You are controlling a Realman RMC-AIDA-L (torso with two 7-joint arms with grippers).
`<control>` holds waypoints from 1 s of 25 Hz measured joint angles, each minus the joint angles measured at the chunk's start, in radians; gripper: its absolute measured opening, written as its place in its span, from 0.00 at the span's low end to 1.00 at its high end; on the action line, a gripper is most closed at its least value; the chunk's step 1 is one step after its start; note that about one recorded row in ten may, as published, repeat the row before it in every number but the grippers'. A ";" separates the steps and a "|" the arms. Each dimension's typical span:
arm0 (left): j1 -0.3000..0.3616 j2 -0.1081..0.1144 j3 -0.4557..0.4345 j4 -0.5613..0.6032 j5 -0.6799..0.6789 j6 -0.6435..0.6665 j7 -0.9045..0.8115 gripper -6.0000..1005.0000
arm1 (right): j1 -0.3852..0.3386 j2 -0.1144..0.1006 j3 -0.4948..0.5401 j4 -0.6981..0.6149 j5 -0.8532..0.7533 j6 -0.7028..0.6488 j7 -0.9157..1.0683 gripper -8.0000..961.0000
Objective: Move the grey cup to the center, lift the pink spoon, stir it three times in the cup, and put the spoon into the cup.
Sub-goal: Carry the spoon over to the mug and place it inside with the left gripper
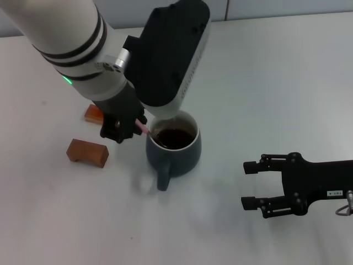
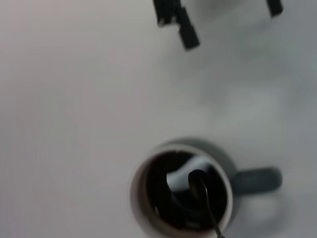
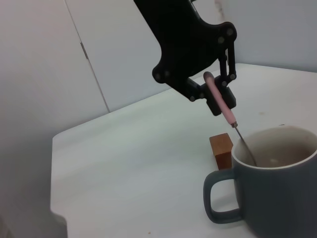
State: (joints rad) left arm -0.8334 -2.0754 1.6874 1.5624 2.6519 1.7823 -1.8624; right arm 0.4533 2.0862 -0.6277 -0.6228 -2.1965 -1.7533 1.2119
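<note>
Head view: my left gripper [image 1: 126, 128] hangs just beside the grey cup [image 1: 174, 152], on the side toward the table's [image 1: 265, 77] left edge, my fingers clenched on the pale handle of the pink spoon [image 1: 144, 128], which slants down over the rim toward the dark brown liquid. The cup stands near the middle of the table, its handle turned toward the near edge. Two brown blocks lie toward the left edge: one [image 1: 87, 152] clear of the cup, the other [image 1: 94, 113] half hidden behind my wrist. My right gripper [image 1: 252, 184] rests low toward the near right corner, well apart from the cup, fingers spread and grasping nothing. Left wrist view: I look straight down into the cup [image 2: 181, 191], where the spoon's bowl [image 2: 197, 177] sits in the liquid and its thin neck runs up to the rim (my own fingers do not show here); the right gripper's dark fingertips [image 2: 187, 35] show farther off across the bare table. Right wrist view: my left fingers [image 3: 218, 101] pinch the spoon's pink handle [image 3: 219, 96], tilted, the metal neck dipping inside the cup [image 3: 270, 186]; a brown block [image 3: 221, 148] stands just beyond the cup.
</note>
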 joint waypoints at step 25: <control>0.025 0.002 -0.118 0.060 -0.134 0.012 -0.014 0.31 | -0.010 0.002 -0.013 0.014 -0.003 -0.011 0.001 0.85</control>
State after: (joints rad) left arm -0.8086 -2.0738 1.5695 1.6227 2.5178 1.7942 -1.8760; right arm 0.4433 2.0877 -0.6412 -0.6088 -2.1998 -1.7645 1.2130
